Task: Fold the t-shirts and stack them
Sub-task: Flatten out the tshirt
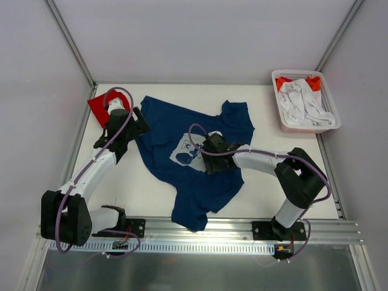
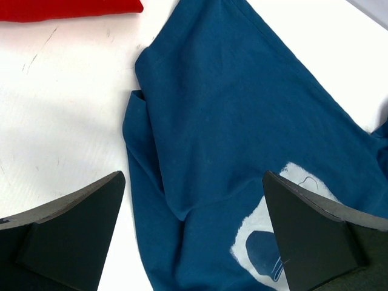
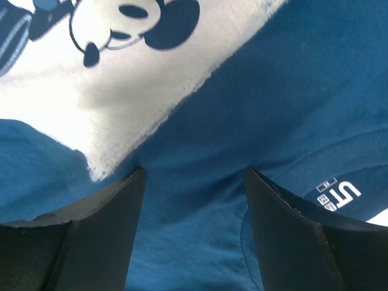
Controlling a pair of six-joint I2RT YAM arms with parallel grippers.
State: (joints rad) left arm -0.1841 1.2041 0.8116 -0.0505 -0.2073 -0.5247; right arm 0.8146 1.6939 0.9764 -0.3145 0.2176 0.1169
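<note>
Navy shirt (image 1: 200,188) sprawls on the bench (image 1: 148,194), long axis slanting near-to-far. My right gripper (image 3: 194,174), released, presses its chest. My left gripper (image 2: 194,177), released, hovers over its left edge.

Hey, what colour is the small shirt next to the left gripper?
The shirt is plain bright red, with no print showing. The top external view shows it best.

The middle is covered by the navy shirt (image 1: 182,124); the far-right corner is blocked by the basket (image 1: 306,127) (bare table (image 1: 145,197) near-left).
</note>
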